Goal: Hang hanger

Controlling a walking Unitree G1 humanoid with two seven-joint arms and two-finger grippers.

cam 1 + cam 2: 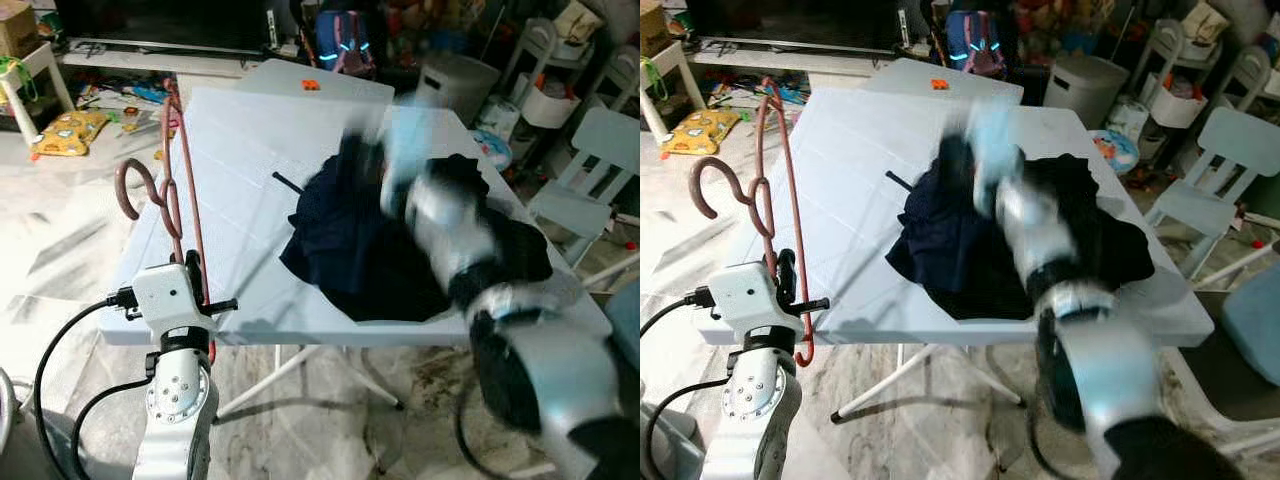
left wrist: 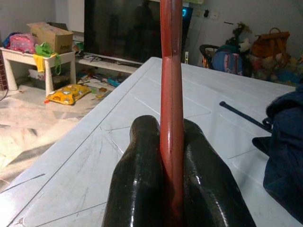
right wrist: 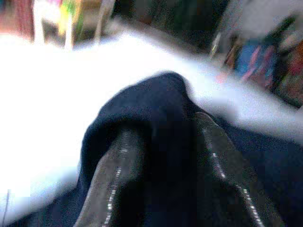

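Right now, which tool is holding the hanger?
The left tool, shut on the red hanger at the table's left edge. The right tool grips the dark garment.

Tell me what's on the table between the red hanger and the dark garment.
Bare white table separates the red hanger from the dark garment, seen from the left eye view.

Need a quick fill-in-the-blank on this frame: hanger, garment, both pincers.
1. The left pincer is shut on the red ____.
2. The dark garment lies on the white ____.
3. The right pincer grips a fold of the ____.
4. The hanger has its hook pointing ____.

Missing: hanger; table; garment; up
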